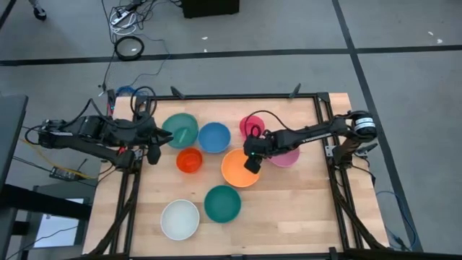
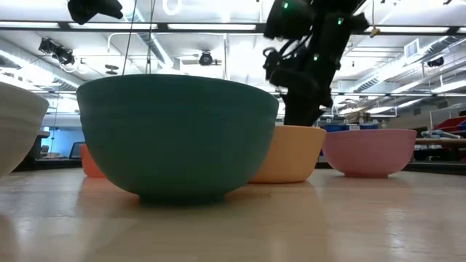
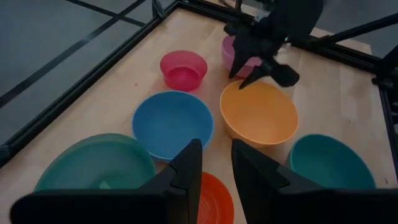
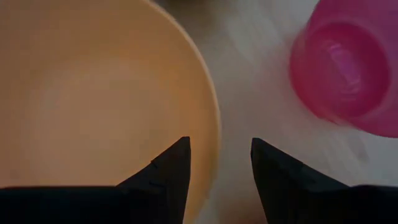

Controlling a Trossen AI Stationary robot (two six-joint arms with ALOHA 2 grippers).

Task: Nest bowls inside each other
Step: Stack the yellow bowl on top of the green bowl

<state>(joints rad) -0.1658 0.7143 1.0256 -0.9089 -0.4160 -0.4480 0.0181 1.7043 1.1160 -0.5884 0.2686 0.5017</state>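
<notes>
Several bowls stand upright on the wooden table: green (image 1: 180, 130), blue (image 1: 214, 137), hot pink (image 1: 252, 126), mauve (image 1: 286, 156), red-orange (image 1: 190, 160), orange (image 1: 240, 167), teal (image 1: 222, 204) and white (image 1: 180, 219). My right gripper (image 4: 221, 146) is open and points steeply down over the orange bowl's rim (image 4: 213, 143) on the side toward the mauve bowl. One finger stands over the bowl's inside, the other outside it; no touch shows. My left gripper (image 3: 216, 149) is open with nothing between its fingers, raised near the table's left edge beside the green bowl.
A black frame (image 1: 245, 97) rims the table. The hot pink bowl (image 4: 348, 68) and the mauve bowl (image 2: 368, 151) stand close to my right gripper. Bare wood lies along the near right part of the table (image 1: 289, 217). Cables lie at the far left corner (image 1: 133, 94).
</notes>
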